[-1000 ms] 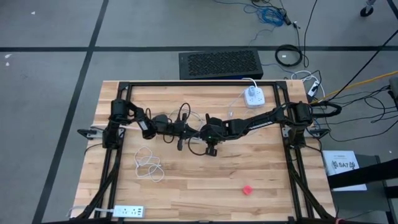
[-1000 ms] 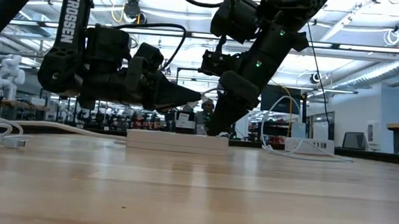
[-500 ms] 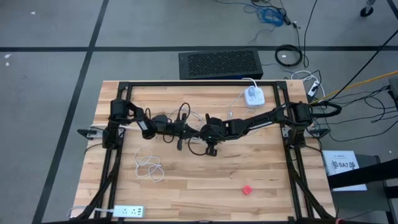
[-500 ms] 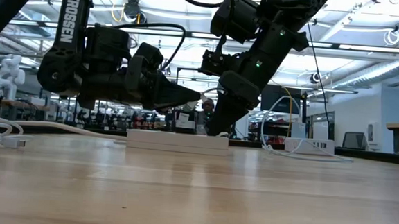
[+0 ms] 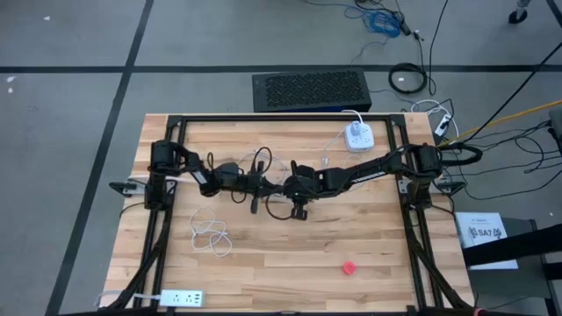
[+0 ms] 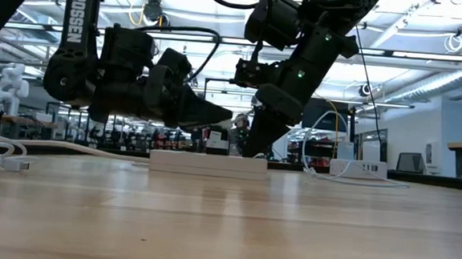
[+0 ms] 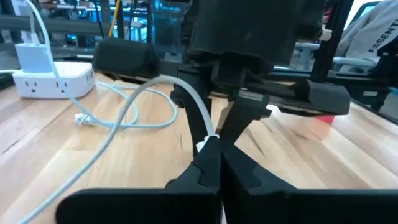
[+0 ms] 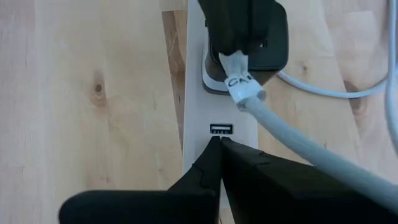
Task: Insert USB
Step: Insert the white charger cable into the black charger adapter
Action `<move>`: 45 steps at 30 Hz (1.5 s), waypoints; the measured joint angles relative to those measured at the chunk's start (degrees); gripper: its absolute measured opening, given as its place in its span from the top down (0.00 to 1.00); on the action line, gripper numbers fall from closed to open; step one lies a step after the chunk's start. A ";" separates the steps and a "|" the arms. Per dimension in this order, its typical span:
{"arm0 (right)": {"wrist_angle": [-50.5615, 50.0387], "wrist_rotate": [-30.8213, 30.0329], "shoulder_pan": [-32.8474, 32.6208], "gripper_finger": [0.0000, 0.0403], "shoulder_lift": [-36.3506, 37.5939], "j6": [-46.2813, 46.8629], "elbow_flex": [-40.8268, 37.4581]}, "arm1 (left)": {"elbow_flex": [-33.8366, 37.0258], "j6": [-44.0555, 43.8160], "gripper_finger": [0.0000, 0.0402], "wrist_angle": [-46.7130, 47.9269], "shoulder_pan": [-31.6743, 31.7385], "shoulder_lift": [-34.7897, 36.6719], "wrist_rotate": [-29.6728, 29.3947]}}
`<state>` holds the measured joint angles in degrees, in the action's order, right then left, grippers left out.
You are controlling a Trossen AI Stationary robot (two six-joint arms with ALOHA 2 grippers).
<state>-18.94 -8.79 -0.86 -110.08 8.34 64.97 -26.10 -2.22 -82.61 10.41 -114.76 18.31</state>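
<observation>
A white power strip (image 6: pixel 207 163) lies flat mid-table, its USB port (image 8: pixel 222 129) facing up. My left gripper (image 6: pixel 225 113) hangs just above the strip, pointing almost level toward the table's right, shut on the plug end of a white USB cable (image 8: pixel 292 140). The cable carries a white tag (image 8: pixel 240 84). My right gripper (image 8: pixel 219 140) slants down from the table's right side, shut, with its tips on the strip at the port's edge. In the high view both grippers meet at the table's middle (image 5: pixel 279 186) and hide the strip. My left gripper pinches the USB cable's plug end (image 7: pixel 207 140) between its two fingers, coming nearly level from the table's left. The plug end hangs over the strip a short way from the port; the cable arcs away slack. My right gripper presses its shut fingertips (image 8: pixel 211 155) down on the strip's top face (image 8: pixel 198 118) right beside the USB port, slanting down from the right.
A second white power strip with a charger (image 5: pixel 356 136) sits at the far right. A loose white cable coil (image 5: pixel 211 234) lies near left, a small red object (image 5: pixel 349 268) near right, and another strip (image 5: pixel 180 298) at the near-left edge. A black box (image 5: pixel 310 90) stands behind the table.
My left gripper has tipped a little, its back end rising while its tip stays over the strip with the cable end. My right gripper has kept its place on the strip.
</observation>
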 joint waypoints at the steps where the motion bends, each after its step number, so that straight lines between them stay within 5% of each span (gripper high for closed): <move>1: 0.04 -0.08 -0.02 1.00 0.00 0.00 0.00 | 0.07 0.00 0.99 0.09 0.00 -0.03 0.01; 10: 0.00 -0.11 0.00 1.00 0.00 -0.02 -0.02 | 0.36 -0.44 0.90 -0.01 0.05 1.34 1.11; 18: 0.00 -0.07 0.00 1.00 0.00 -0.04 -0.02 | 0.38 2.62 0.83 5.27 1.38 11.79 1.08; 22: 0.00 0.00 0.00 1.00 0.00 -0.04 -0.02 | 0.37 5.38 0.81 15.76 1.97 20.21 1.08; 26: 0.00 0.06 0.00 1.00 0.00 -0.04 -0.02 | 0.32 10.36 0.82 36.89 2.23 29.91 -0.28; 31: 0.00 0.09 0.00 1.00 0.00 -0.38 -0.02 | 0.32 13.14 0.88 61.87 1.92 37.83 -13.67; 36: 0.00 0.11 0.02 1.00 0.00 -0.68 -0.02 | 0.32 11.50 0.98 67.26 1.70 34.69 -16.29; 45: -0.29 0.15 0.01 1.00 0.02 -0.70 -0.02 | 0.09 8.52 0.98 56.77 -0.02 25.19 -18.15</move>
<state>-19.23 -8.65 -0.85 -110.06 7.64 64.95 -26.01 6.31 -25.84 10.39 -89.57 0.16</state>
